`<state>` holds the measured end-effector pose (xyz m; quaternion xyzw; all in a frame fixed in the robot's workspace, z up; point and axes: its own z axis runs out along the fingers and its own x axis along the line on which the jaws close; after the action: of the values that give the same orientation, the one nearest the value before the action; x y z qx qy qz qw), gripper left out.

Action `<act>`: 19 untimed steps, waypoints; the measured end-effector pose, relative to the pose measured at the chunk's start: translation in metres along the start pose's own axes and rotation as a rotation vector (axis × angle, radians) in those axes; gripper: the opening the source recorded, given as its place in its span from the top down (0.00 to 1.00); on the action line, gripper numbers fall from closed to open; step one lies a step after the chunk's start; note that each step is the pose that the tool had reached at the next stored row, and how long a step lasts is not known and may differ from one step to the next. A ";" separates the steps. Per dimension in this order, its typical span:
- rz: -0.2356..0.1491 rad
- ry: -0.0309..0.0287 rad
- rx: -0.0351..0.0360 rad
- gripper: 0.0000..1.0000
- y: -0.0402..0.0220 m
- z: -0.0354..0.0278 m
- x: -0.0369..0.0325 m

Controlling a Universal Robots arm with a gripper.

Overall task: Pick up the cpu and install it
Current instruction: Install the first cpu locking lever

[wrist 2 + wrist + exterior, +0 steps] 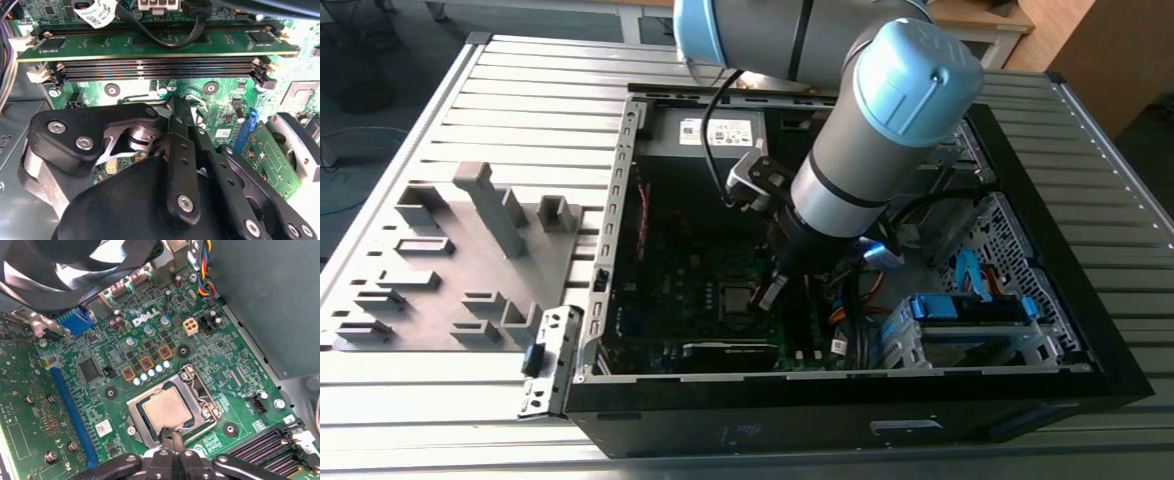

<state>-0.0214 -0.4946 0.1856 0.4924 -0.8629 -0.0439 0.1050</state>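
Observation:
The cpu (165, 409), a thin square chip with a silver-grey top, lies flat inside the open socket frame (204, 399) on the green motherboard. In the exterior view it shows as a small grey square (734, 297) low in the case. My gripper (170, 433) is shut, its two narrow tips pressed together right at the cpu's edge. Whether they touch the chip I cannot tell. The black finger linkages (180, 150) stand over the board beside the memory slots (150, 65). In the exterior view the gripper (771, 292) hangs just to the right of the socket.
The arm reaches down into an open black computer case (1014, 390) on a slatted metal table. Cables (847, 300) and a blue-tabbed drive cage (967, 310) crowd the exterior view's right. A fan (75, 265) and a blue connector (77, 322) are near the socket. A grey fixture plate (454, 260) lies outside the case.

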 end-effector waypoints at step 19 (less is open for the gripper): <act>0.000 -0.0023 -0.0013 0.89 -0.0014 0.0027 0.0001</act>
<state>-0.0209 -0.4955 0.1827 0.4925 -0.8629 -0.0450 0.1043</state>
